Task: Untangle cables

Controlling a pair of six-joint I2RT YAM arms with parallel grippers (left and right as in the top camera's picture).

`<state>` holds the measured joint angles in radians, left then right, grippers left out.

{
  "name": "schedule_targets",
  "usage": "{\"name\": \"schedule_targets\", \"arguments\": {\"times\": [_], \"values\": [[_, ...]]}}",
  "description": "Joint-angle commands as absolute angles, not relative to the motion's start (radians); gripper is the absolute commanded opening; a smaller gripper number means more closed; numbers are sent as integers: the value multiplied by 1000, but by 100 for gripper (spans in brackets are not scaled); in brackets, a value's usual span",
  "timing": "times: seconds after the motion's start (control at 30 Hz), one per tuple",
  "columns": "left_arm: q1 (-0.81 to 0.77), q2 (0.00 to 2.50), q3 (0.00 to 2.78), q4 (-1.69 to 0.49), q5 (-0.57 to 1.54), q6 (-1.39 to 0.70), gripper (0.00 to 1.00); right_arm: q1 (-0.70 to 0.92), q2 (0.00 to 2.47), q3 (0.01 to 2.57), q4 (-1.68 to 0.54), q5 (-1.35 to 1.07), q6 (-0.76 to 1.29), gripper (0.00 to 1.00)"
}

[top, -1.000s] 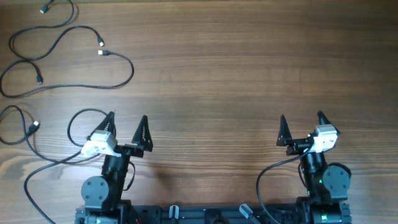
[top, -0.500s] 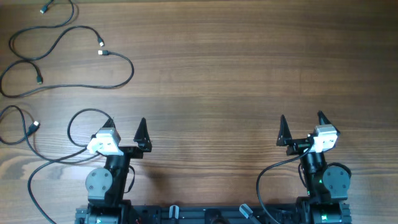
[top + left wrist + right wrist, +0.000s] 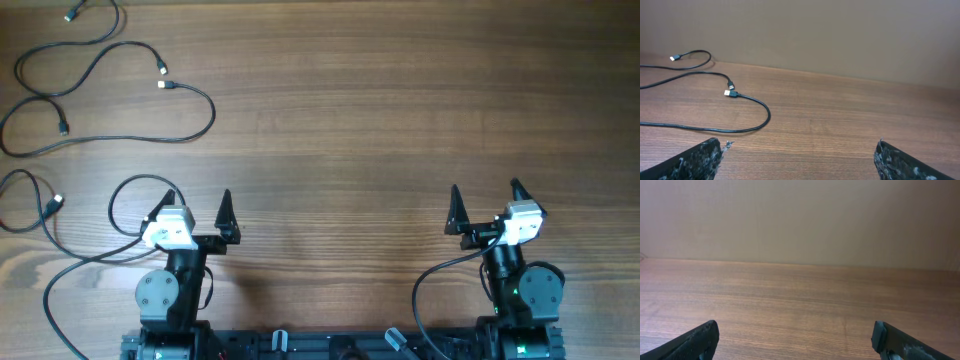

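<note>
Thin black cables lie spread as loose wavy strands at the table's far left. One cable (image 3: 190, 95) with a silver plug curves through the upper left; it also shows in the left wrist view (image 3: 760, 107). Another cable (image 3: 85, 50) loops above it, and a third (image 3: 40, 200) lies at the left edge. My left gripper (image 3: 197, 206) is open and empty near the front, right of the cables. My right gripper (image 3: 484, 197) is open and empty at the front right, far from them. In the wrist views the left gripper (image 3: 797, 160) and right gripper (image 3: 795, 340) hold nothing.
The thicker black arm wire (image 3: 120, 200) loops beside the left arm's base (image 3: 165, 300). The right arm's base (image 3: 520, 290) stands at the front right. A plain wall (image 3: 800, 220) rises behind the wooden table (image 3: 380, 120).
My left gripper has drawn back a little toward its base and turned slightly. The right arm and the cables have not moved.
</note>
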<state>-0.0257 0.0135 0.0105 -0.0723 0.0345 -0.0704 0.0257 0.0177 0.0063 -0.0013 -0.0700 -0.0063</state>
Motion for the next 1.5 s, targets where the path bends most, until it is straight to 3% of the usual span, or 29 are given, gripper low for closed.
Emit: {"name": "schedule_targets", "arguments": {"times": [0.0, 0.77, 1.47], "values": [[-22, 3, 6, -80, 31, -29, 100, 29, 14, 6, 0, -68, -23, 100], [-24, 3, 6, -80, 20, 75, 100, 29, 14, 5, 0, -68, -23, 100], [-24, 3, 6, -77, 17, 49, 100, 29, 14, 5, 0, -68, -24, 100]]}}
